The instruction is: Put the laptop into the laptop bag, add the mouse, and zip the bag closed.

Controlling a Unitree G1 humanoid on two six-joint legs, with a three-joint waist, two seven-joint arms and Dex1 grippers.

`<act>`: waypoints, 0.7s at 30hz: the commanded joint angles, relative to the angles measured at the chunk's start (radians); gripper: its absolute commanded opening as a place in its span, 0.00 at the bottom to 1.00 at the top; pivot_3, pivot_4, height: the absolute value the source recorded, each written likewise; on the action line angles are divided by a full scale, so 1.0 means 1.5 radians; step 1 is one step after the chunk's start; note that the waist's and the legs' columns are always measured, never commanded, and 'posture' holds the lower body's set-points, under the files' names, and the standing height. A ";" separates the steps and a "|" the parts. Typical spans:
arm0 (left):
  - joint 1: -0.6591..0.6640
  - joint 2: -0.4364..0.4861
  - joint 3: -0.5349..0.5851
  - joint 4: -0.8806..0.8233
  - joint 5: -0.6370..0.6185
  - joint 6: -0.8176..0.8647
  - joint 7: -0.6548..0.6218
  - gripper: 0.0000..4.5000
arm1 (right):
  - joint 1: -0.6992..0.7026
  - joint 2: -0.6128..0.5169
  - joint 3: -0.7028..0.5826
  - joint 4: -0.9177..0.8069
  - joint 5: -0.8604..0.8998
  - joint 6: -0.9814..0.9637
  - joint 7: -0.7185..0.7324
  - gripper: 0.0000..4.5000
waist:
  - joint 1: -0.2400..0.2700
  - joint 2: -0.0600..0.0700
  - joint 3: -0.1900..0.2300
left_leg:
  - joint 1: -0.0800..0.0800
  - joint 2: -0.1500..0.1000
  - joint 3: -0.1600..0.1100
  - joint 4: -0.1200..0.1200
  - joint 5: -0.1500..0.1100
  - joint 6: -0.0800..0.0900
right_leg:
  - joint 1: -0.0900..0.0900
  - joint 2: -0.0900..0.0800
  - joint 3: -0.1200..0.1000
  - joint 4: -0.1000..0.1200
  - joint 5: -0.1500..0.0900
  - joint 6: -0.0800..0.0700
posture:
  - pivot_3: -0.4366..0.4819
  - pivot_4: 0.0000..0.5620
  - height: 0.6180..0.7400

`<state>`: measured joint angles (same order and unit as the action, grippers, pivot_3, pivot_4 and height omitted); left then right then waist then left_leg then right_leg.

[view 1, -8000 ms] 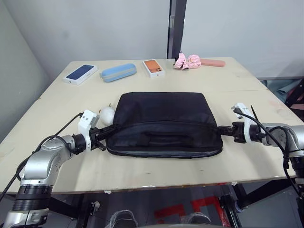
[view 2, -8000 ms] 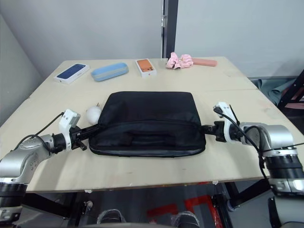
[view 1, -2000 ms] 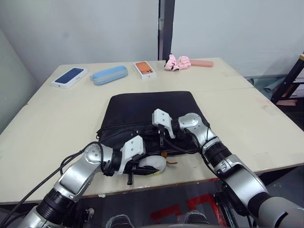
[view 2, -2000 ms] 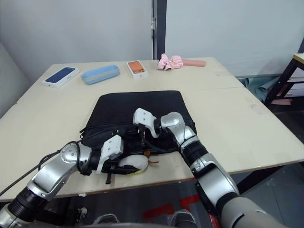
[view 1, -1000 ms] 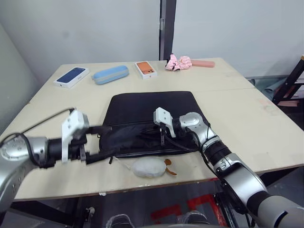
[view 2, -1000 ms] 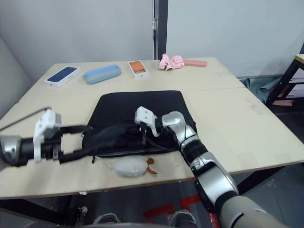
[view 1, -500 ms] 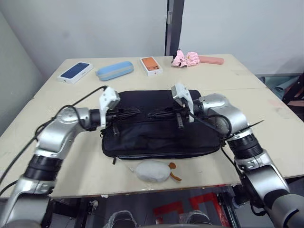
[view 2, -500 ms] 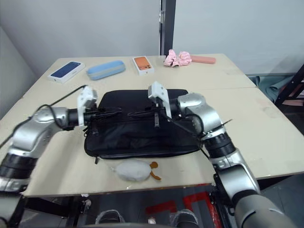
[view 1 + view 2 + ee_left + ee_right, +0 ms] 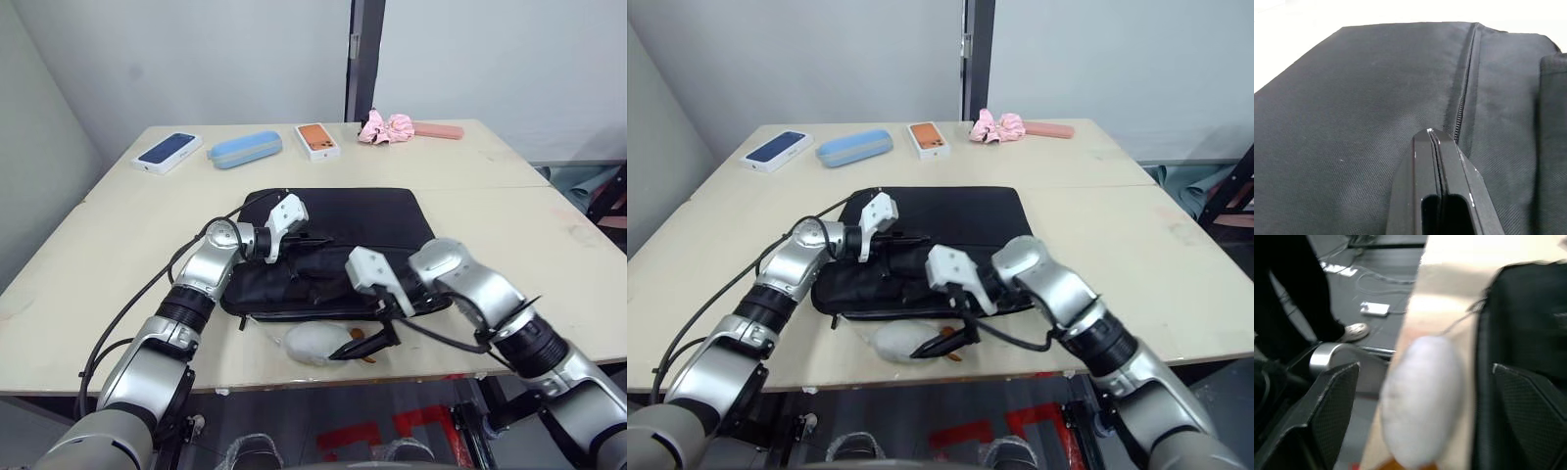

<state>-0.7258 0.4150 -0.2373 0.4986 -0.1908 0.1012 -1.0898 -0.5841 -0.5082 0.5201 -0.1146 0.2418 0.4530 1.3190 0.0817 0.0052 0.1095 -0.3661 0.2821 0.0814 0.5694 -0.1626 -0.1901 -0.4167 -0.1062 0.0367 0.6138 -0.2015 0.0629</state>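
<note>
Right pincer (image 9: 364, 345), jaws spread, has moved from the laptop bag (image 9: 362, 211) to the white lump (image 9: 315, 344); left pincer (image 9: 1436, 142), shut empty, stays on fabric.

Left pincer (image 9: 1434, 142) pressed closed; right pincer (image 9: 1425, 377) spread wide.

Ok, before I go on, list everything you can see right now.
table: one, pale wood, under everything
laptop bag: one, black, table centre
white lump: one, white with tan tip, near edge, in front of the bag
phone box: one, white with blue picture, far left
case: one, light blue, far edge
orange box: one, far edge
scrunchie: one, pink, far edge
flat bar: one, pink, beside the scrunchie
left hand: shut, over the bag
right hand: open, at the white lump
</note>
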 commanded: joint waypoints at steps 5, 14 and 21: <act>0.047 0.006 -0.012 0.008 0.029 0.045 -0.006 0.00 | -0.007 0.022 0.038 0.070 -0.074 -0.101 -0.010 0.99 | 0.000 0.000 -0.003 | 0.000 0.000 0.000 0.000 -0.001 -0.003 | 0.000 0.000 0.000 0.000 0.000 0.000 | 0.48 0.27 1.00; 0.055 0.010 -0.009 0.000 0.040 0.046 -0.002 0.00 | 0.001 0.029 -0.005 0.098 -0.070 -0.160 -0.011 0.44 | -0.001 0.000 -0.003 | 0.000 0.000 0.000 0.000 -0.001 -0.003 | 0.000 0.000 0.000 0.000 0.001 0.000 | 0.48 0.27 1.00; 0.052 0.005 -0.009 0.020 0.041 0.037 -0.007 0.00 | 0.024 -0.022 -0.049 0.028 -0.041 -0.121 -0.004 0.00 | -0.001 0.000 -0.003 | 0.000 0.000 0.000 0.000 -0.002 -0.002 | 0.000 0.000 0.000 -0.001 0.001 0.000 | 0.48 0.27 1.00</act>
<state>-0.6867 0.4143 -0.2089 0.4589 -0.1885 0.1300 -1.0905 -0.5447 -0.5198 0.5006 -0.0149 0.1471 0.2547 1.3023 0.0798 0.0056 0.1056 -0.3663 0.2821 0.0814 0.5691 -0.1650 -0.1939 -0.4163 -0.1062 0.0366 0.6129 -0.2008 0.0626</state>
